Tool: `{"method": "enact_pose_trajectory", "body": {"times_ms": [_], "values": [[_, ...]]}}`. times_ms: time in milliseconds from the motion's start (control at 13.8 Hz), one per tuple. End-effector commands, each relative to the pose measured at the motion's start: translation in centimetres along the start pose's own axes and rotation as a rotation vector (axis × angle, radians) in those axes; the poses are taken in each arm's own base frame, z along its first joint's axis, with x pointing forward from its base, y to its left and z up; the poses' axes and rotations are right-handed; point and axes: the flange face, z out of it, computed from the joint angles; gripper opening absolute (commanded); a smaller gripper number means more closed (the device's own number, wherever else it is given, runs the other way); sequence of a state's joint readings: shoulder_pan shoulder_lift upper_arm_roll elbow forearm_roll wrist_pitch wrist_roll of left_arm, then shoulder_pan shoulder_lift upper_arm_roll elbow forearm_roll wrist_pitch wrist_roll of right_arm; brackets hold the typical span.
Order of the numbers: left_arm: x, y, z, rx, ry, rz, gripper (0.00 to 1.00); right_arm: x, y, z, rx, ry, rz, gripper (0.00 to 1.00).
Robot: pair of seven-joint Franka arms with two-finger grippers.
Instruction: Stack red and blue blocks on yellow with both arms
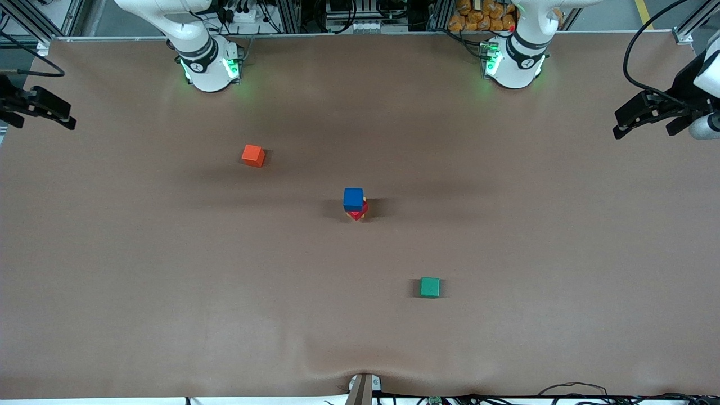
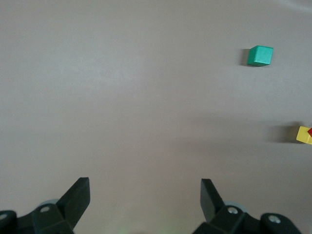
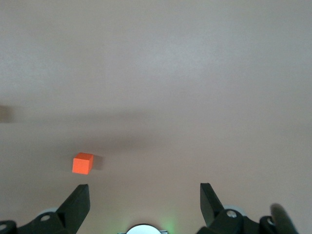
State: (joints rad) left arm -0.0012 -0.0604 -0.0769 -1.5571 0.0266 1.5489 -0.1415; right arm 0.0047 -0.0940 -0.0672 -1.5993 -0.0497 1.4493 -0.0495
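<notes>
While the left arm waits at its end of the table [image 1: 169,315] and the right arm is still moving at the other, a stack of 3 cubes is seen near the table's middle. The blue cube [image 1: 353,199] is on top, the red cube [image 1: 356,213] is under it and turned a little askew, and only slivers of the yellow cube [image 1: 365,208] are seen at the bottom of the stack. In the left wrist view the yellow cube [image 2: 303,134] is cut by the picture's edge, with a corner of the red cube [image 2: 310,130] showing on it.

The left gripper [image 1: 647,115] is held up over the edge of the table at the left arm's end, well apart from the stack; its fingers [image 2: 78,197] are spread wide and nothing is held between them. The right gripper [image 1: 42,109] is held over the edge at the right arm's end, equally well apart from the stack, with its fingers [image 3: 78,202] also spread wide and empty.

2 other cubes are left loose on the table. An orange cube [image 1: 253,155] lies farther from the front camera than the stack, toward the right arm's end. A green cube [image 1: 430,287] lies nearer to that camera than the stack, toward the left arm's end.

No brand, label or writing can be read on the cubes, the grippers or the table.
</notes>
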Motion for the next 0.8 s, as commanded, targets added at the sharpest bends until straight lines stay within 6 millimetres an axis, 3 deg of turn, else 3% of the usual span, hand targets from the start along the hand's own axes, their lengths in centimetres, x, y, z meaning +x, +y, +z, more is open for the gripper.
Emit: {"method": "enact_pose_trajectory", "body": {"times_ms": [0, 361, 723], "values": [[0.1, -0.1, -0.2, 0.019, 0.013, 0.012, 1.00, -0.1, -0.5, -1.5, -0.031, 0.028, -0.024, 1.00], [0.0, -0.1, -0.4, 0.019, 0.017, 0.014, 1.00, 1.6, -0.9, -3.0, -0.011, 0.069, -0.024, 1.00], [-0.1, -0.2, -0.6, 0.018, 0.016, 0.012, 1.00, 1.7, -1.8, -3.1, 0.048, 0.074, -0.030, 1.00]]}}
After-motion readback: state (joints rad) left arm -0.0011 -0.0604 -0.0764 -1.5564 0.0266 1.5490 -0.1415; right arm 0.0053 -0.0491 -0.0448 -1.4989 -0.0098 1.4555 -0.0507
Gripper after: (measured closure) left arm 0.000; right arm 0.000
